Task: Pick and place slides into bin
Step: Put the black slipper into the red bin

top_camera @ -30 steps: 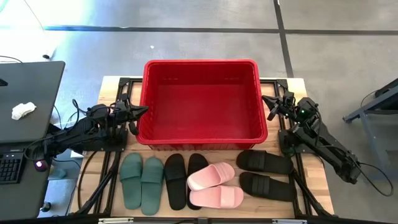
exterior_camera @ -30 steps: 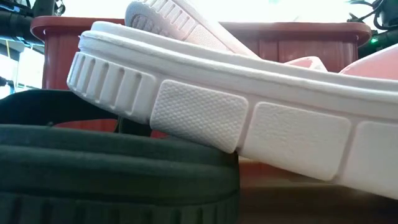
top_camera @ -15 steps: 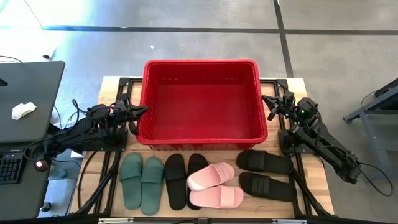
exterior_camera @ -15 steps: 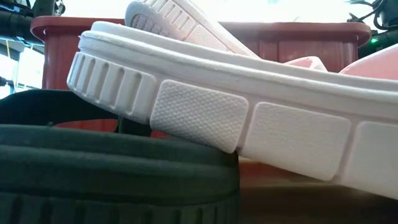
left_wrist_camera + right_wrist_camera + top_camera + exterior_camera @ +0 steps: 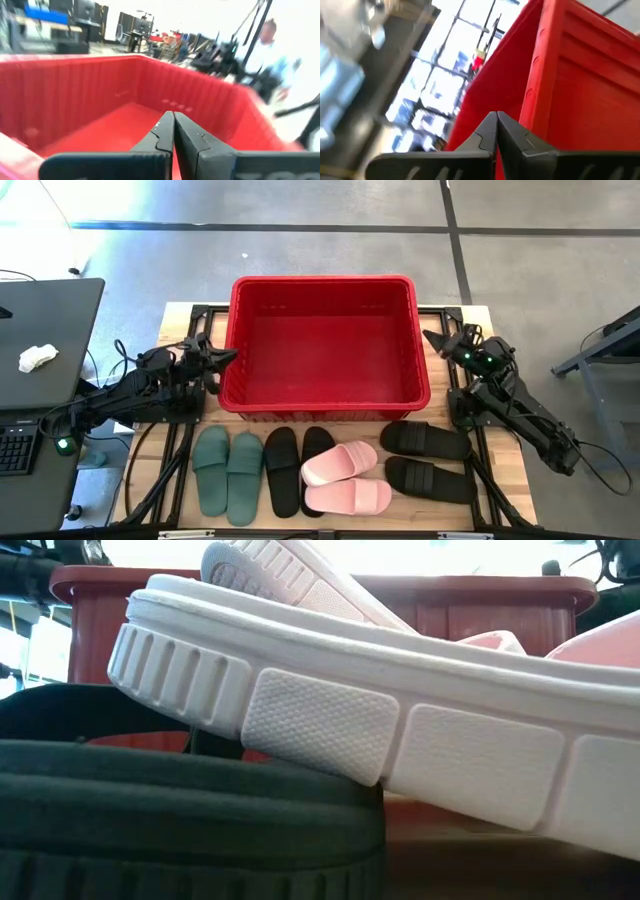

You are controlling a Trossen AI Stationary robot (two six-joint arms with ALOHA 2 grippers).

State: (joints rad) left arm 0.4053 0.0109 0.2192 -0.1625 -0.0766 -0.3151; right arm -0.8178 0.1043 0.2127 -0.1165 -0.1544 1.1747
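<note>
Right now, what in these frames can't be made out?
- Low view: a pale pink slide resting on a black slide fills the frame; only the red bin's rim shows.
- Left wrist view: the person beyond the bin is blurred.
- Right wrist view: the room beyond is blurred.

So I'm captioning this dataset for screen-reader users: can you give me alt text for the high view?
An empty red bin sits mid-table, with eight slides lined up in front of it: a green pair, a black pair, a pink pair and another black pair. The left end effector and right end effector flank the bin, both shut.
</note>
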